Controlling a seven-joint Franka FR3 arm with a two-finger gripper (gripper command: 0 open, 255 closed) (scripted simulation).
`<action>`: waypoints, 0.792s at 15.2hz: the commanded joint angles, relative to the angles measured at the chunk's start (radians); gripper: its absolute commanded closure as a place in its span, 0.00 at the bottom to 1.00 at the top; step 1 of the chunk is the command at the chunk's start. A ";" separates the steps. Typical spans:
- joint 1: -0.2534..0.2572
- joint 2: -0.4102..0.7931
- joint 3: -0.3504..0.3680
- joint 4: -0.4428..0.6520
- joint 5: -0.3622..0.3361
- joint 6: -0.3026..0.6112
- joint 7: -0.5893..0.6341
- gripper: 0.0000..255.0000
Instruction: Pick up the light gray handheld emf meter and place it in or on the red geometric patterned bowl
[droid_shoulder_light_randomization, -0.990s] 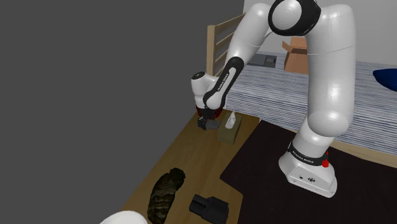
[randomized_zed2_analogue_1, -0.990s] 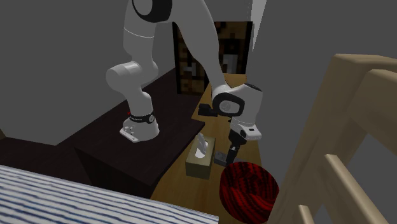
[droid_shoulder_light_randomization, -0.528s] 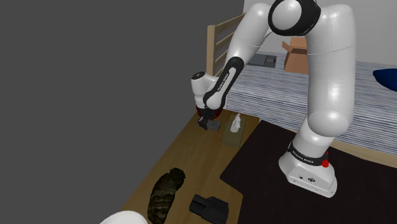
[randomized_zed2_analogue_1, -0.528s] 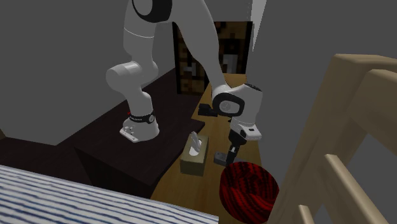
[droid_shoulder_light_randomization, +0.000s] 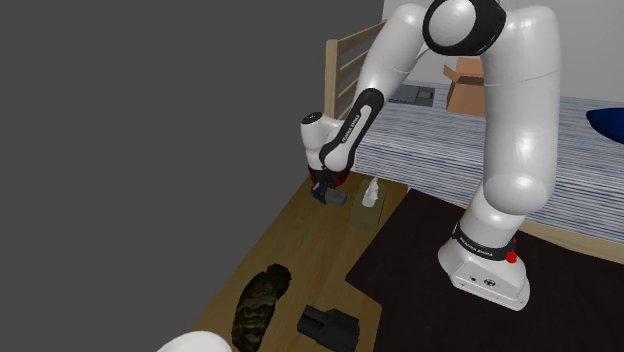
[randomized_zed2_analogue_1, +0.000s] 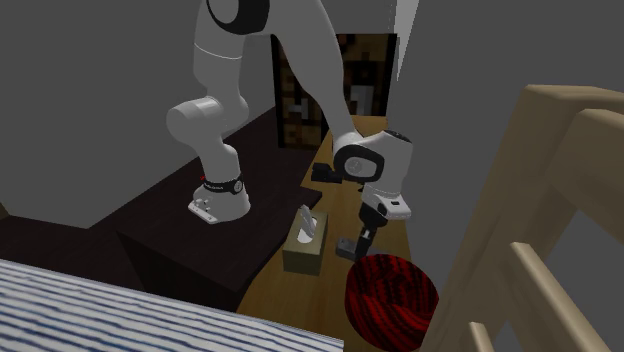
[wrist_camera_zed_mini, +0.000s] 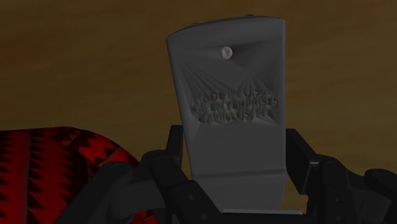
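Grips a grey handheld meter (wrist_camera_zed_mini: 232, 95) by its two long edges, black fingers (wrist_camera_zed_mini: 167, 167) pressed against either side, so clamped on it rather than standing apart. Turns the meter's back face toward the wrist view: a small screw near the far end, raised lettering below it. Points the free end away from the gripper (wrist_camera_zed_mini: 235, 145), over bare wooden surface (wrist_camera_zed_mini: 83, 57). Is down at the wooden surface just beside a red bowl (wrist_camera_zed_mini: 51, 165) patterned with black zigzags, with the rim off to one side of the fingers and not beneath the meter.

In the second exterior view, is low at the wood, just beyond the bowl and toward that view's left of it. Leaves a tan tissue box (randomized_zed2_analogue_1: 303, 250) close by on that view's left, white tissue sticking up, apart from both bowl and fingers.

In the shoulder view, reaches down from a white arm (droid_shoulder_light_randomization: 510, 150) bolted to a dark stand (droid_shoulder_light_randomization: 410, 250). Farther along the wood toward that view's bottom: a dark mottled lump (droid_shoulder_light_randomization: 262, 302), a black object (droid_shoulder_light_randomization: 330, 325), a white rounded shape (droid_shoulder_light_randomization: 195, 343) at the edge. Behind the arm: a striped bed (droid_shoulder_light_randomization: 590, 160), a cardboard box (droid_shoulder_light_randomization: 468, 85) on it, and a pale wooden frame (droid_shoulder_light_randomization: 345, 60).
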 joint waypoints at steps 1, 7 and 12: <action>-0.003 -0.020 0.006 -0.003 0.009 -0.016 -0.008 1.00; -0.015 -0.099 0.025 -0.014 0.046 -0.081 -0.044 1.00; -0.021 -0.161 0.037 -0.017 0.076 -0.137 -0.072 1.00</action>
